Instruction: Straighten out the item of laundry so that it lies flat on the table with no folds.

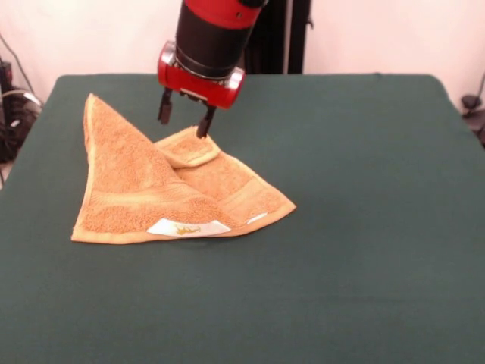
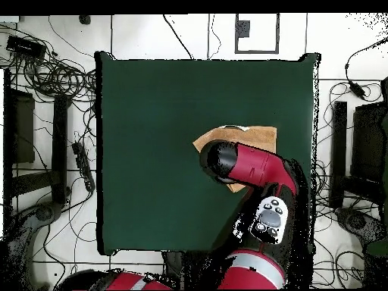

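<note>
The orange-tan towel (image 1: 144, 189) lies crumpled on the left half of the green table (image 1: 364, 197). One side rises in a ridge towards a far-left corner. A small flap (image 1: 187, 146) is folded over on its far side. Its white label (image 1: 188, 227) shows at the near edge. My gripper (image 1: 184, 115) hangs just above the flap, open and empty, with one fingertip (image 1: 203, 130) at the flap's far edge. In the overhead view my arm (image 2: 250, 167) covers most of the towel (image 2: 250, 136), and the gripper is hidden under it.
The table (image 2: 151, 151) extends widely to the right of the towel in the front view. Cables (image 2: 57, 76) and dark equipment (image 2: 19, 125) lie on the floor around the table. A black stand (image 1: 276, 34) is behind my arm.
</note>
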You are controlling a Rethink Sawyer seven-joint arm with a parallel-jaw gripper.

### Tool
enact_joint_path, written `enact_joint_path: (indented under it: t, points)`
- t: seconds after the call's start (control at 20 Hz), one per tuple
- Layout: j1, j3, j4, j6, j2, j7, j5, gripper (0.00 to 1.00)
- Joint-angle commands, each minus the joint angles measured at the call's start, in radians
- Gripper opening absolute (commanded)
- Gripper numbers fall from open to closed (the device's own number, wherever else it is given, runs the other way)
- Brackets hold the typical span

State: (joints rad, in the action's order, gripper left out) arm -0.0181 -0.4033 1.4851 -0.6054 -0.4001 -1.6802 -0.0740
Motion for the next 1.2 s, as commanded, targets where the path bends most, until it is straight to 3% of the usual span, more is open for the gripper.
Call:
enact_joint_path:
  t: [0.05,0.75,1.2]
  points:
    - [0.022,0.053,0.102,0.031,0.134,-0.349,-0.081,1.0]
    - [0.002,0.026,0.0,0.114,0.293,-0.413,-0.105,1.0]
    - [0.015,-0.016,-0.008,0.004,0.349,-0.47,-0.181,1.0]
